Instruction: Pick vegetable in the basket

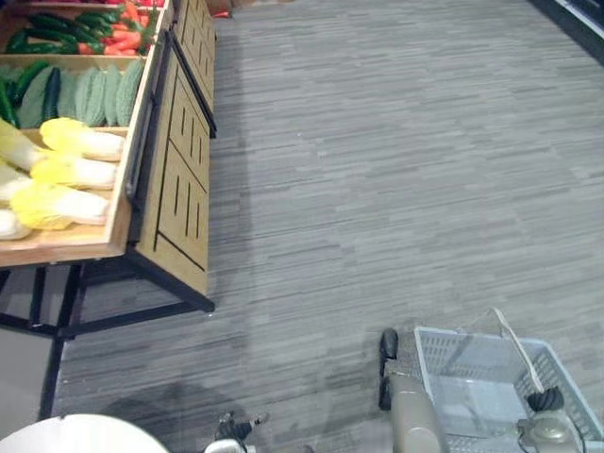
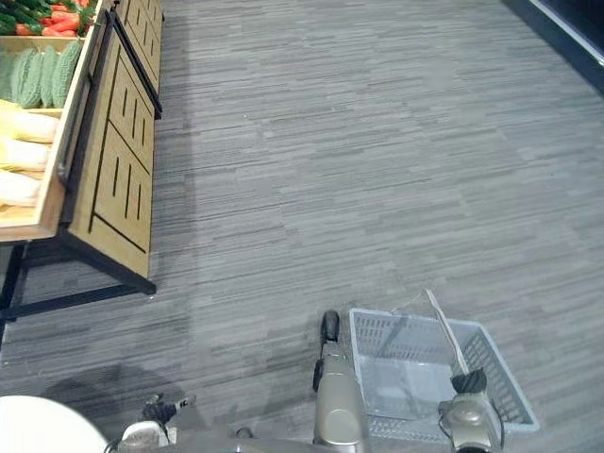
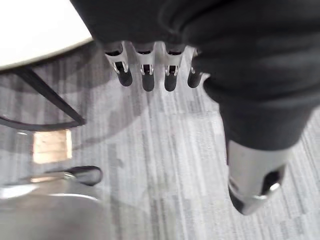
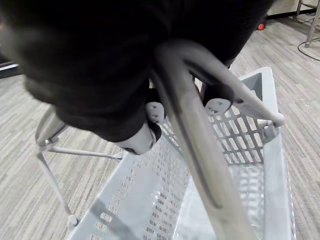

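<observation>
Below the right hand (image 4: pixel 144 136), curled round its handle (image 4: pixel 196 137), is the basket (image 4: pixel 257 150), well apart from the vegetables (image 1: pixel 77 142).

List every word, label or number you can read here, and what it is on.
None can be read.
Stand: slotted wooden panels, no sign or tag seen.
Basket, its handle in the right hand: no label seen.
Vegetables: no tags seen.
</observation>
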